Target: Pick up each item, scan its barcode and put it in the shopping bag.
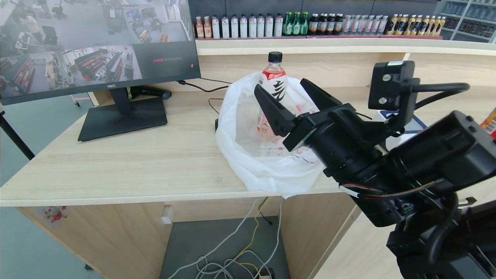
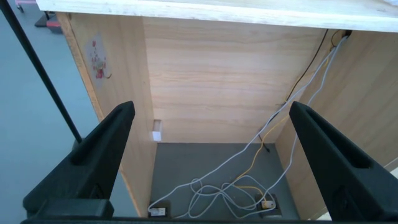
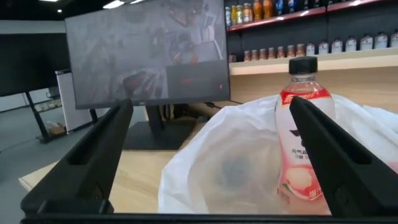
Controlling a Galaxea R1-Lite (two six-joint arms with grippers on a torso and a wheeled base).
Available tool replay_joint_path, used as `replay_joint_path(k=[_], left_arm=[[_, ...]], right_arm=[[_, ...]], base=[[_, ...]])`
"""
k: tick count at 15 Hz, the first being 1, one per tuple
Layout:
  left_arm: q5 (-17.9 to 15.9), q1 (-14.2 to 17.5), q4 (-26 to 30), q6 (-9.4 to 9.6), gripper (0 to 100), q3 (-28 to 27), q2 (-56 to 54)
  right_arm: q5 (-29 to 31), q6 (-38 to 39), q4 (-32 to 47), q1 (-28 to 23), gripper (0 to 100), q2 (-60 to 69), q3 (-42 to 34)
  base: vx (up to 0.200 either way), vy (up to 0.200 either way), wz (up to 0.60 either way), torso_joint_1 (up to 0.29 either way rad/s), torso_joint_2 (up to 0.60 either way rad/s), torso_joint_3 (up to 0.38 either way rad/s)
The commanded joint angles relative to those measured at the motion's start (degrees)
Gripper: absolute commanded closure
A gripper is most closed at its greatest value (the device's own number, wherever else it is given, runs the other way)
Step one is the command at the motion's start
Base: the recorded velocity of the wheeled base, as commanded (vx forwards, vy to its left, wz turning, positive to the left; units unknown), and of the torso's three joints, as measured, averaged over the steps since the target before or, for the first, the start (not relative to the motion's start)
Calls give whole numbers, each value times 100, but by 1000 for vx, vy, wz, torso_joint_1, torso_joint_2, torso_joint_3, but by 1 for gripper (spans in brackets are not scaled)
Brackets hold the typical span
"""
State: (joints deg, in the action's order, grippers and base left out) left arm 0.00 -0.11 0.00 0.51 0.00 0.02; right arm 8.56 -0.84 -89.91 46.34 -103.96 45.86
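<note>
Head view, shopping bag [image 1: 241,157] w/ bottle [image 1: 273,79] (upright)

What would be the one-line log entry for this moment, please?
bottle: upright inside bag on counter | right gripper: open, empty, facing bag | left gripper: open, empty, facing cables under counter

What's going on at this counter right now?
The robot's right hand is open and empty, hovering by a white shopping bag on the wooden counter. A pink-labelled bottle stands upright inside the bag, so it looks already packed. The left hand, also open, hangs low below the counter's edge, holding nothing.
</note>
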Motion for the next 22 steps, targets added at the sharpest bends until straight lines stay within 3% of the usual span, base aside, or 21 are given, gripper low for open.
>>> replay_joint_path(k=[1, 3, 7, 10, 12, 22], left_arm=[[0, 2, 0, 10, 0, 0, -2], [0, 2, 0, 2, 0, 0, -2], [9, 2, 0, -42, 0, 0, -2], [0, 2, 0, -16, 0, 0, -2], [9, 2, 0, -34, 0, 0, -2], [9, 11, 0, -86, 0, 0, -2]], right_arm=[[129, -13, -9, 7, 0, 359, -192], [137, -13, -9, -28, 0, 500, -385], [129, -100, -9, -90, 0, 675, -420], [111, -294, -9, -125, 0, 965, -991], [-399, -487, -9, -248, 0, 992, -1378], [-390, -224, -9, -723, 0, 1141, -1624]], base=[[0, 0, 0, 0, 0, 0], [0, 0, 0, 0, 0, 0], [-200, 0, 0, 4, 2, 0], [0, 0, 0, 0, 0, 0], [0, 0, 0, 0, 0, 0], [0, -200, 0, 5, 3, 4]])
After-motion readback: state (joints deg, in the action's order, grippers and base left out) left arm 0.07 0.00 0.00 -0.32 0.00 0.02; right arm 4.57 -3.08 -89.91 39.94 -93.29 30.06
